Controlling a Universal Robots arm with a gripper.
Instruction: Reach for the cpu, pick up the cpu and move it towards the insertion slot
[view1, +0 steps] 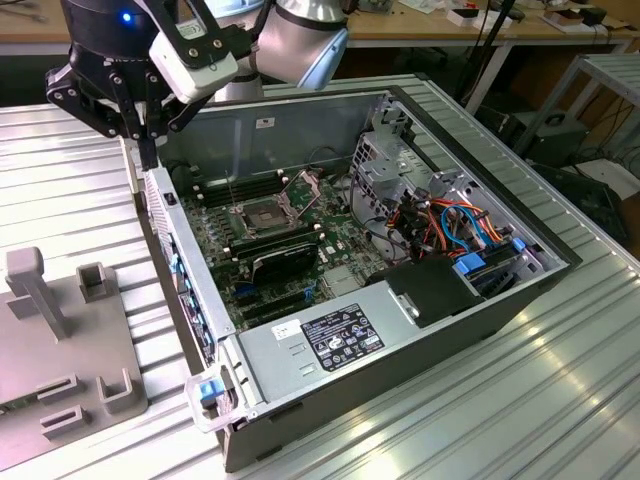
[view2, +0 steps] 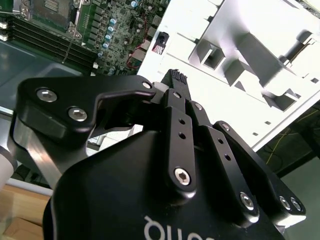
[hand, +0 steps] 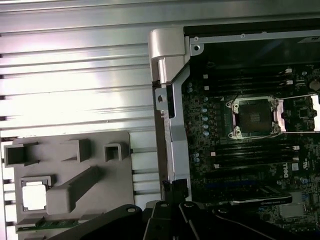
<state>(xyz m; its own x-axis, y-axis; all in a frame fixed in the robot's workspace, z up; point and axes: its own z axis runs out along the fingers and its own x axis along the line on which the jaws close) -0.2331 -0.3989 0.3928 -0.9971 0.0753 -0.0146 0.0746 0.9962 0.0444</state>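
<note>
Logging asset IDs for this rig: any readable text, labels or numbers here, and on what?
Nothing can be quoted reliably.
Black-and-white label on the power supply: print not legible.
White sticker on the case wall: not legible.
White lettering on the pincer: cut off at the picture's edge.
White print on the expansion card: not legible.

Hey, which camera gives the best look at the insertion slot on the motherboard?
The first wrist view: the insertion slot faces the camera almost square-on, whole frame and dark centre visible. The exterior view shows the slot whole but slanted. The second wrist view catches part of the slot at the picture's edge.
</note>
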